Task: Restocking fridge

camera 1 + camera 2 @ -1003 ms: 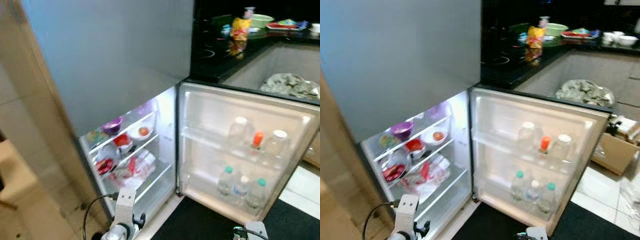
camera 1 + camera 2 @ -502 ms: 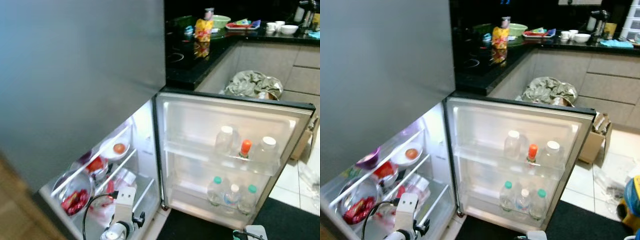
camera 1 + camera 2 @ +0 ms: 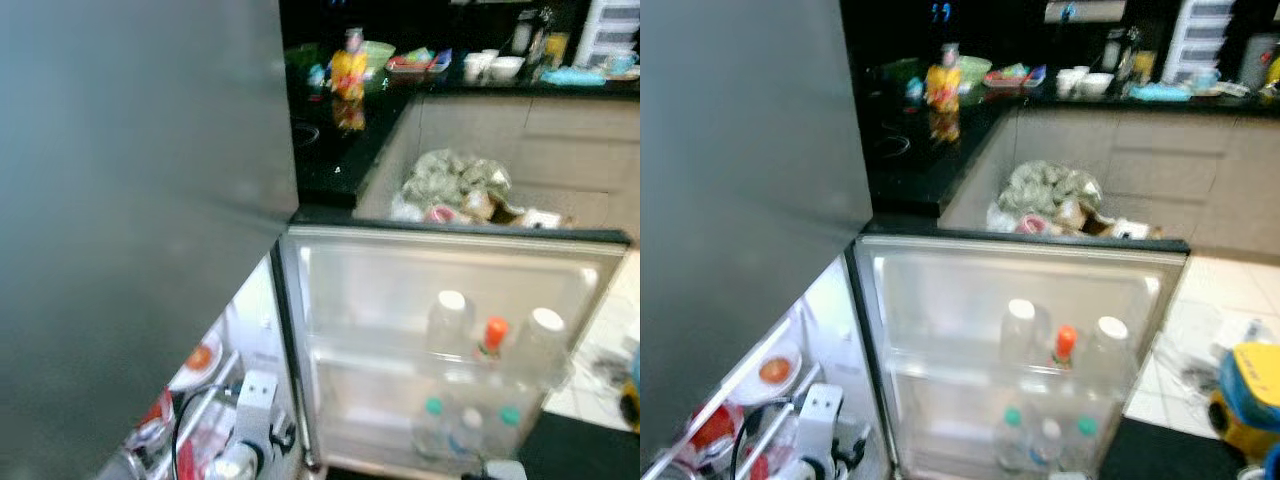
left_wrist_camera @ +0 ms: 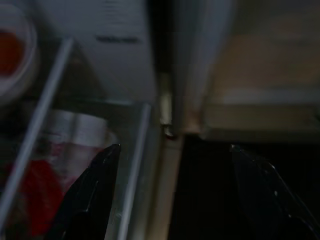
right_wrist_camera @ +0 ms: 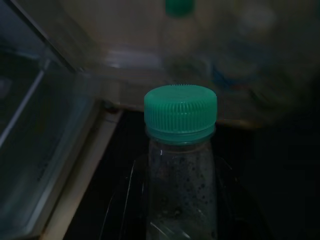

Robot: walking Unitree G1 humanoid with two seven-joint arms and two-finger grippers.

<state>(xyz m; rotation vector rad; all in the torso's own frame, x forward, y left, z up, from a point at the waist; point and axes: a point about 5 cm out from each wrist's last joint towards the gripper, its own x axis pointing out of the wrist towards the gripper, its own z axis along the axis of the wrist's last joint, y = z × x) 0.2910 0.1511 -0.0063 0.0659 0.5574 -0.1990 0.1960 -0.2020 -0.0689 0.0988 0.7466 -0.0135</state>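
The fridge stands open; its lower door [image 3: 400,280] is swung out to the right. The door's upper shelf holds two clear white-capped bottles [image 3: 450,320] and an orange-capped one [image 3: 493,335]; green-capped bottles [image 3: 432,425] stand on the shelf below. Inside on the left, a white bowl with something orange [image 3: 200,358] sits on a wire shelf. My left gripper [image 4: 172,165] hangs open, low at the fridge's threshold, fingers [image 4: 100,175] empty. My right gripper [image 5: 180,215] is shut on a clear bottle with a green cap [image 5: 180,111], held low before the door.
The grey upper door [image 3: 130,200] covers the left. A black counter [image 3: 340,130] behind carries a yellow packet [image 3: 350,68] and dishes. A crumpled bag [image 3: 455,180] lies behind the door. A yellow and blue object [image 3: 1245,400] sits on the tiled floor at right.
The whole picture has shifted: the camera swung right, so the fridge interior slid to the left edge and more kitchen shows. Both arms keep their places.
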